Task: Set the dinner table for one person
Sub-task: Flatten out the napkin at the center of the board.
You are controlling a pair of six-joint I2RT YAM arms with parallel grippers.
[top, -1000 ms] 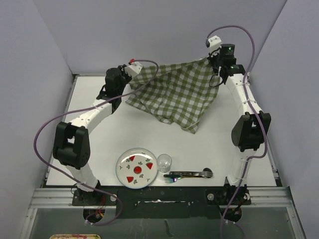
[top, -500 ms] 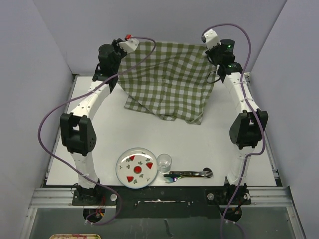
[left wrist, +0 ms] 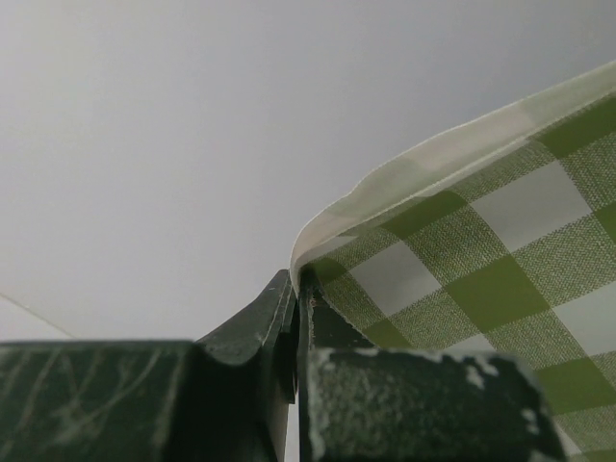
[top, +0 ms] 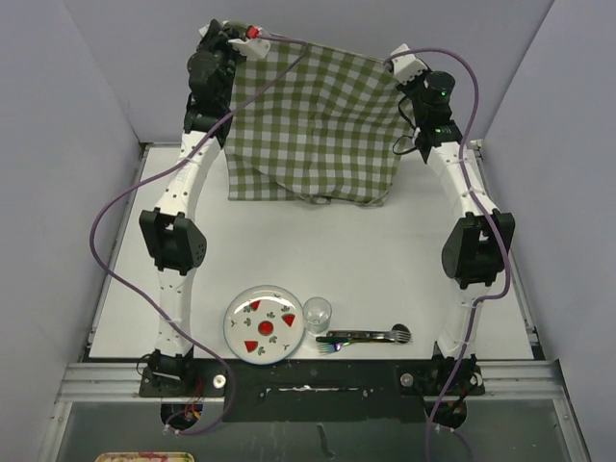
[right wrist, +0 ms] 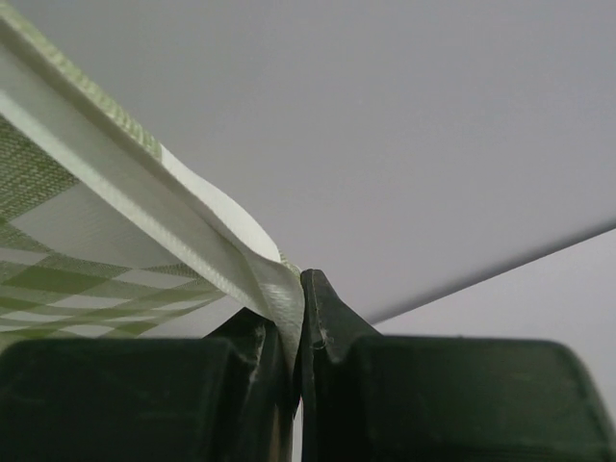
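two arms hold a green-and-white checked cloth (top: 313, 115) up like a curtain over the far end of the white surface (top: 385, 260), each pinching one top corner. the left tool (top: 226, 38) is clamped on the cloth's left corner, and the left wrist view shows the white-edged hem nipped between the dark fingers (left wrist: 265, 313) with no gap. the right tool (top: 409, 77) is likewise closed on the right corner, where the right wrist view has the folded hem (right wrist: 274, 289) squeezed flat.

the cloth's top edge, its long axis here, runs left to right between the two tools, a touch higher on the left. the sheet hangs down from them, and its lower hem appears to reach the surface near the far edge (actual contact is hard to confirm from above).

the bare stretch where the cloth would lie is on the near side of both tools, towards the arm bases. so spreading it likely means bringing both corners down together while keeping the edge taut. neither arm is nearer, since each has its own corner.

a plate (top: 263, 325) with red markings, a small glass (top: 318, 313) just beside it and cutlery (top: 366, 337) wait at the near edge, well apart from the hem.
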